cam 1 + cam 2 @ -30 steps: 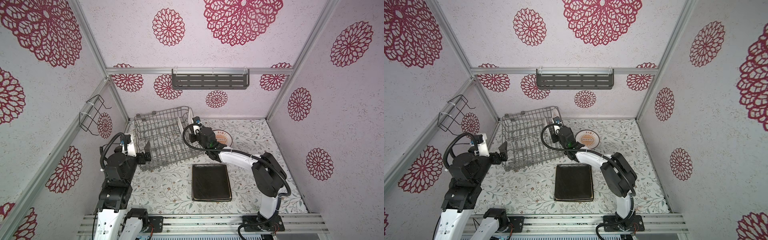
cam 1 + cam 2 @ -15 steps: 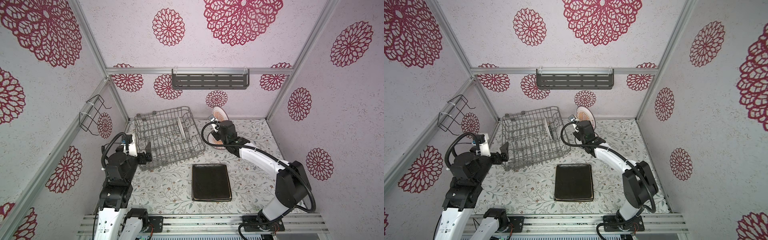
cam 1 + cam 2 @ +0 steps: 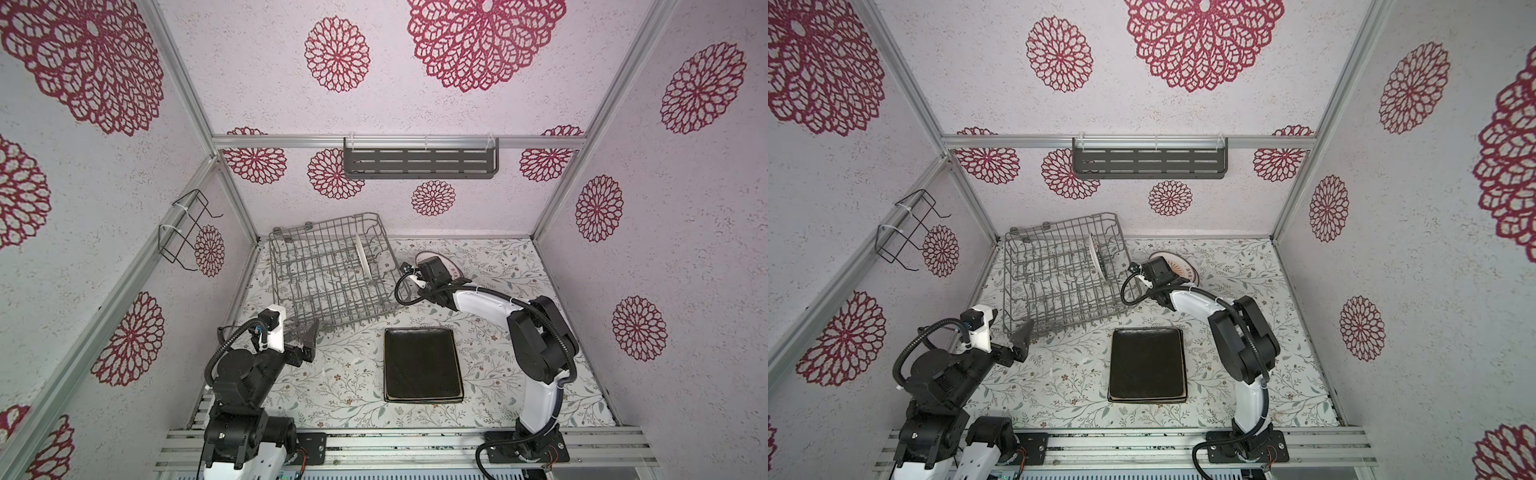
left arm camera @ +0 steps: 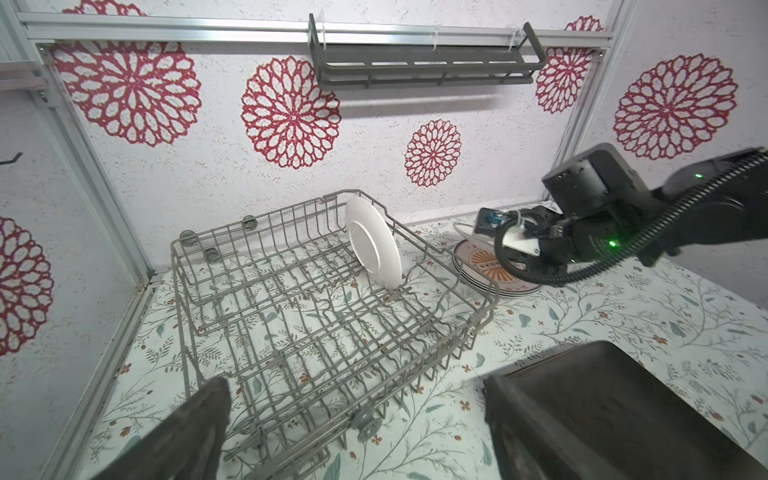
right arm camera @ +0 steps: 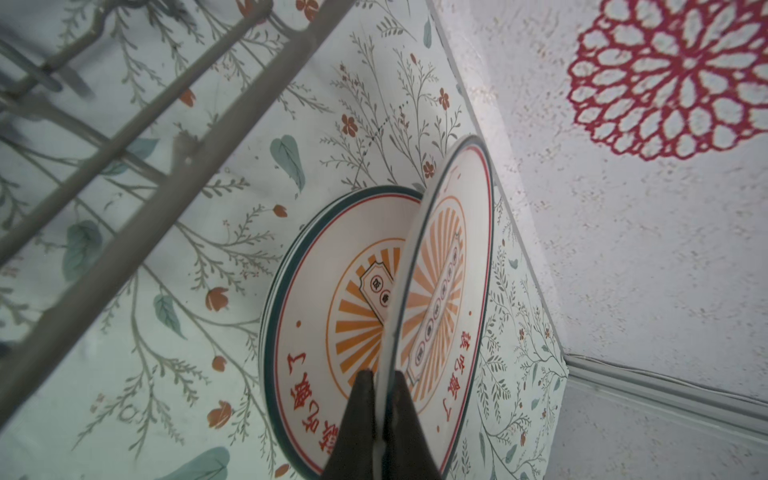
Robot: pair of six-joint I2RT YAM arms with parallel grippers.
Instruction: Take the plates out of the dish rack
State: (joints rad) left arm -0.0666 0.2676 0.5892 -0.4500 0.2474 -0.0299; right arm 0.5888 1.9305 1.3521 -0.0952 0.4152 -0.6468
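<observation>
The grey wire dish rack (image 3: 291, 291) (image 3: 1034, 286) (image 4: 453, 332) sits at the back left. One white round plate (image 3: 363, 259) (image 3: 1096, 259) (image 4: 374, 245) stands upright in it. My right gripper (image 5: 380, 376) is shut on the rim of a small round plate (image 5: 449, 270), held on edge just above a stack of like plates (image 5: 324, 299) (image 3: 1179, 264) (image 4: 478, 270) lying right of the rack. A stack of rectangular plates, dark brown on top (image 3: 422, 365) (image 3: 1147, 365), lies at the table's front. My left gripper (image 3: 308, 343) (image 3: 1021, 343) stands open and empty at the rack's front left corner.
A grey slotted shelf (image 3: 419, 162) hangs on the back wall. A small black wire holder (image 3: 185, 232) hangs on the left wall. The floral table (image 3: 519, 374) ends at walls on three sides, close behind the round stack.
My right gripper has carried the round plate from the rack to the right, raised it, then brought it down over the round stack. The rack's lifted right side has settled. The left arm has drawn back and sunk a little.
</observation>
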